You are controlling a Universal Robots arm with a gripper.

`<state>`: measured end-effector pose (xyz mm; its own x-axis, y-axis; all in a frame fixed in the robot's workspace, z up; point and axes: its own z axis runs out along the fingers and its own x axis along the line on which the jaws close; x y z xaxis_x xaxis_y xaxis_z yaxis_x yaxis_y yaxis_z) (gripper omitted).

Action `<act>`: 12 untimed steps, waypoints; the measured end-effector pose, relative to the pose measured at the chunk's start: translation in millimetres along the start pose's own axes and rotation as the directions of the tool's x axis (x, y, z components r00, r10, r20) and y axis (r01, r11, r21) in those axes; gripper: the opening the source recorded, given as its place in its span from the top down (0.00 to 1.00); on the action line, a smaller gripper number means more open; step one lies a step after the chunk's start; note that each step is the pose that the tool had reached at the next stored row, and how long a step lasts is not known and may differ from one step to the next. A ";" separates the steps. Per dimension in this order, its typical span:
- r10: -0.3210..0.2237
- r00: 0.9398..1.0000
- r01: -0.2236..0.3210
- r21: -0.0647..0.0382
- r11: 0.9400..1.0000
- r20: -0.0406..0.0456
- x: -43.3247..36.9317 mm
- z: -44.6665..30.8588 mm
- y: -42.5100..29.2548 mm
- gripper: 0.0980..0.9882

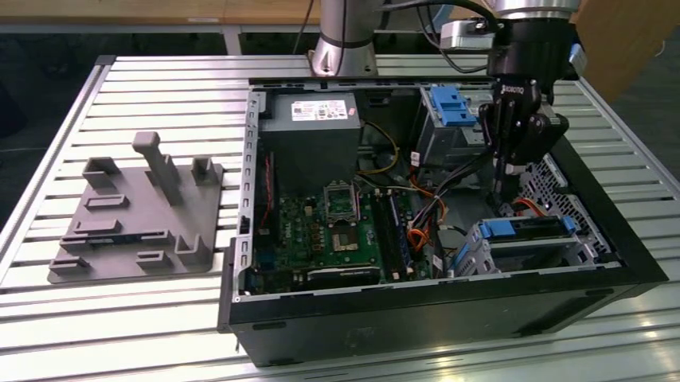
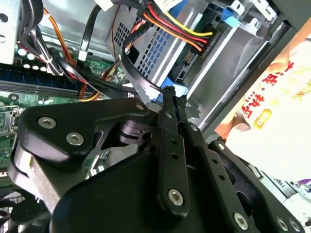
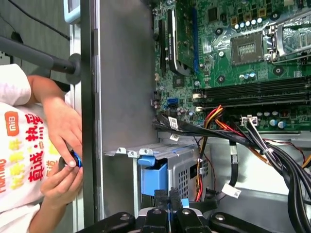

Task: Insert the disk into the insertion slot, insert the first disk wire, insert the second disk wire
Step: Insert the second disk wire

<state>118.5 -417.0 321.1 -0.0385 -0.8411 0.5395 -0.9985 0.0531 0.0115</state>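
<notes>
1. Gripper first: in the exterior view we see it hanging down inside the open computer case, just above the insertion slot, which sits in the case's corner toward the exterior view's right.
2. In both wrist views we see its two fingers drawn together with barely a gap. Their tips sit at a small blue connector on the end of a black flat cable. We cannot tell whether the connector is actually pinched between them.
3. We find the disk already seated in the insertion slot, with its blue carrier showing at the open end of the perforated silver cage.
4. We note a bundle of red, yellow and orange wires passing close to the perforated metal, near the black flat cable.
5. We see the green motherboard lying on the case floor, toward the exterior view's left of the cage.
6. Outside the case wall, in the first wrist view, we see a person's hand and a second hand meeting around a small blue object.
7. We see a grey fixture on the slatted table, well apart from the gripper.
</notes>
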 end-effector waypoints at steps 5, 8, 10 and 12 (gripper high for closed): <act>-0.008 1.000 0.009 -0.012 1.000 0.026 -0.4 -0.4 -9.4 0.95; -0.011 0.998 0.012 -0.012 1.000 0.063 -0.5 -0.4 -13.0 0.95; -0.009 0.997 0.009 -0.004 1.000 0.078 -0.3 -0.4 -13.3 0.95; -0.001 0.996 -0.001 0.017 1.000 0.092 -0.2 -0.3 -13.3 0.95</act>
<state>131.8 -417.4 321.0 -0.0408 -0.8871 0.4597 -0.9990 0.0443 -0.0033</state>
